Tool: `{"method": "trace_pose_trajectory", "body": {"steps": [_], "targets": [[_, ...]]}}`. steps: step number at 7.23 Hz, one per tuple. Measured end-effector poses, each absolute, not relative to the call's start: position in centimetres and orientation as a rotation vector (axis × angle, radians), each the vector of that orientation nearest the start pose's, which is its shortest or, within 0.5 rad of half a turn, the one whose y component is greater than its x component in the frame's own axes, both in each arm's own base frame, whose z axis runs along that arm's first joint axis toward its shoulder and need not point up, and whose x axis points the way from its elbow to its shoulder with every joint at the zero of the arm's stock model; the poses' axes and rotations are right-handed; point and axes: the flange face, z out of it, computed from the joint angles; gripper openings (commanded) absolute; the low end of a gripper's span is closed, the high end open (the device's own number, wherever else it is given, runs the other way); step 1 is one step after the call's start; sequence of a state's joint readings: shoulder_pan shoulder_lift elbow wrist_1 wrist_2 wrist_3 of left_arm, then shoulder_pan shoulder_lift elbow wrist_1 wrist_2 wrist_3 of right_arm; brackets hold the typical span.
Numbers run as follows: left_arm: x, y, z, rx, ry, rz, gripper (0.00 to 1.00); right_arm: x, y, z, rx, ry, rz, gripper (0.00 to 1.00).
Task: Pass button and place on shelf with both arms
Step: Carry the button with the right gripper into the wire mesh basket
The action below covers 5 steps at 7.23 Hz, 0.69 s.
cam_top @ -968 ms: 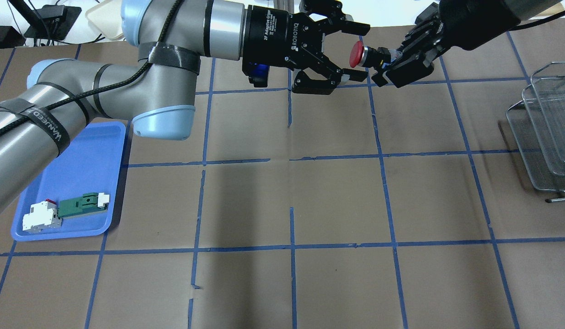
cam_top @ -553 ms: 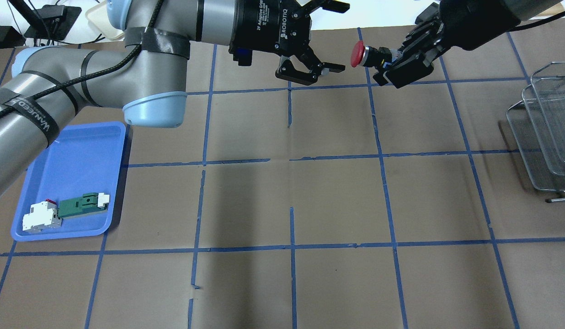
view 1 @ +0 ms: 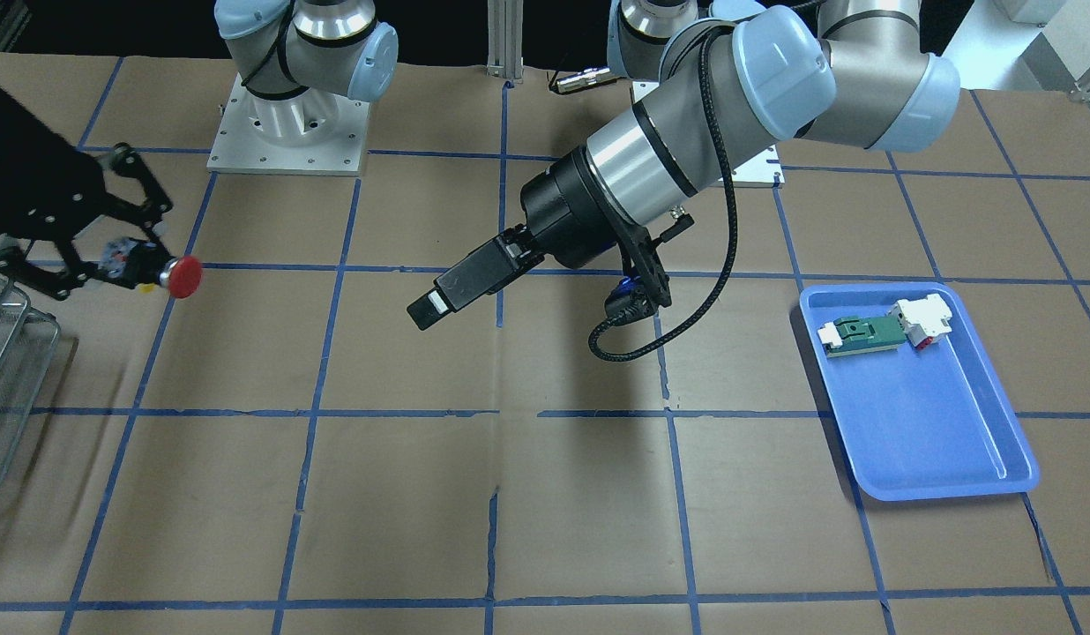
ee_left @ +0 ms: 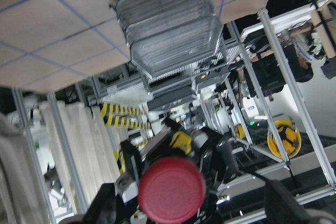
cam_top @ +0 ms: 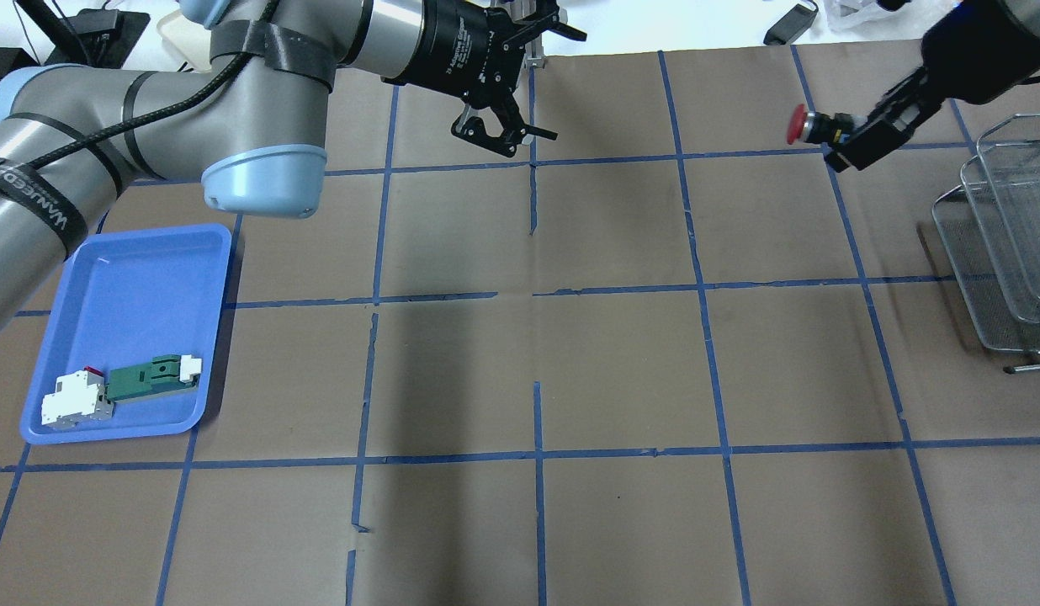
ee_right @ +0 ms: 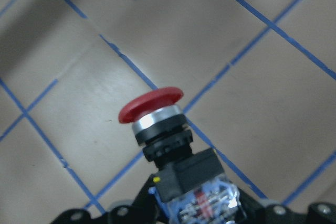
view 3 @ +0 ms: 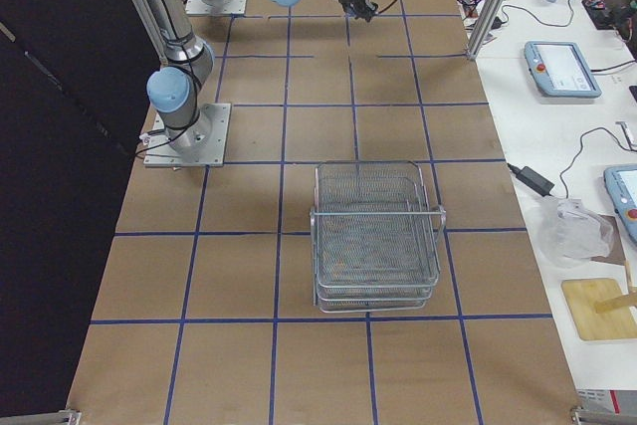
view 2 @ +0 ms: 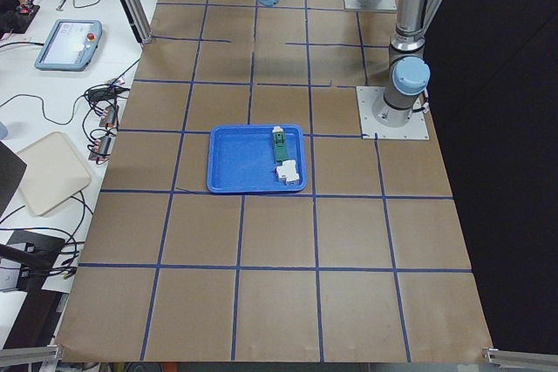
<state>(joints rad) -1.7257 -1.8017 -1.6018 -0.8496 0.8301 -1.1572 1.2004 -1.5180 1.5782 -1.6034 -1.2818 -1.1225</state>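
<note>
Button [cam_top: 813,126] is sitting in my right hand [cam_top: 850,141], pinched by its contact end. The black body and red cap are sticking out past the fingertips, clear above the worktop [cam_top: 621,362]. Its long axis is lying roughly level, with the cap pointing back toward my left hand [cam_top: 560,84] and the contact end pointing toward the shelf [cam_top: 1004,227].

That is what the coming move is turning on. The shelf is standing near the right hand, on the side away from the cap, so the right arm is by far the closer one. I am judging that it will need to bring the button over the wire rim before letting go.

My left hand is hanging with its fingers spread wide, holding nothing, well apart from the cap. A second ago that hand was bracketing the cap with its open fingers. Since then it is pulling back toward its own side, while the right hand is carrying the button off toward the shelf.
</note>
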Motion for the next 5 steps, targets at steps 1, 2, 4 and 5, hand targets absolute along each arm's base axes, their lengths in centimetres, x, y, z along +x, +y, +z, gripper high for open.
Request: {"method": "trace_pose_trajectory", "body": {"steps": [1,2,4,5], "targets": [[-28.6,-55.7,45.0,0.838,-2.221,-0.04,1.0,-9.4,-54.6,44.3,-0.995,2.814,-0.205,0.0],[-27.9,-55.0,45.0,0.739,-2.354,0.015,1.0,-16.0,-55.2,41.8,-0.926,2.903,-0.162,0.0],[-25.6,-52.8,46.0,0.416,-2.664,0.058,1.0,-26.1,-54.9,38.1,-0.842,3.039,-0.105,0.0],[-24.0,-51.9,46.8,0.241,-2.805,0.06,1.0,-28.4,-54.7,37.2,-0.827,3.072,-0.085,0.03]]}}
